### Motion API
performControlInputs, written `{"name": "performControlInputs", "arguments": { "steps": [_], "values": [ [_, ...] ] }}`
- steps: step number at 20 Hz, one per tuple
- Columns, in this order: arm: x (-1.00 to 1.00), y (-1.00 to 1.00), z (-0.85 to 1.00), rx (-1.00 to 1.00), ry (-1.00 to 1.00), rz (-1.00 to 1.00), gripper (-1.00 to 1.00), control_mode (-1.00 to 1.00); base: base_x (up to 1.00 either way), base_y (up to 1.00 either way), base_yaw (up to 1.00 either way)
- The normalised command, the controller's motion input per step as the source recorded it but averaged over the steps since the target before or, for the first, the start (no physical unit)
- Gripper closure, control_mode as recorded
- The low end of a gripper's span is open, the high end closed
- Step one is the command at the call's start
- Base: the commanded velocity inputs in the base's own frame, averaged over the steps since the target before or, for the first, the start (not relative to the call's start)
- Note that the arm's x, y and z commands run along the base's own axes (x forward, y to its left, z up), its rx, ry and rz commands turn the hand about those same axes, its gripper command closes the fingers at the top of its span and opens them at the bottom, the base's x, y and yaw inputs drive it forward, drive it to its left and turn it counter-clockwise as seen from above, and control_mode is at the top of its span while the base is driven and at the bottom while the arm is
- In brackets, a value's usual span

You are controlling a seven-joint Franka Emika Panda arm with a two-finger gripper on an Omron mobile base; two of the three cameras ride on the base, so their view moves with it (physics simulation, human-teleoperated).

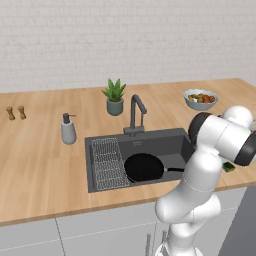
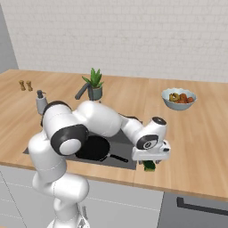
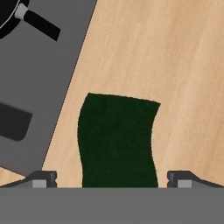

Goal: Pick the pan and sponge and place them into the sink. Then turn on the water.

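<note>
The round black frying pan (image 1: 144, 167) already lies in the dark grey recessed sink (image 1: 170, 142). The small green-topped rectangular sponge (image 3: 118, 140) lies on the wooden counter (image 3: 175, 57) just beside the sink's edge. In the hand view it is straight ahead at twelve o'clock, its long axis running twelve to six, centred between the spread, empty jaws of the two-finger gripper (image 3: 111, 178), whose fingers would close across its short width.

From the left base view my own forearm covers most of the sponge (image 1: 228, 167); a green-and-yellow corner shows. In the right base view my hand (image 2: 150, 161) hides its upper part. Hand view: sponge's near end cut off at the bottom; pan (image 3: 9, 13) cropped by the top-left corner. Bowl (image 1: 200, 99) contents too small to identify.
</note>
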Motion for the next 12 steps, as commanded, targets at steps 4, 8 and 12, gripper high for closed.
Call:
{"name": "performControlInputs", "arguments": {
  "steps": [4,8,12],
  "values": [
    [0.0,0.01,-0.08,0.0,-0.01,0.0,-1.0,-1.0,0.0,0.0,0.0],
    [0.0,0.02,-0.13,0.0,0.0,0.0,-1.0,-1.0,0.0,0.0,0.0],
    [0.0,0.0,-0.11,0.0,-0.03,0.0,-1.0,-1.0,0.0,0.0,0.0]
  ]
}}
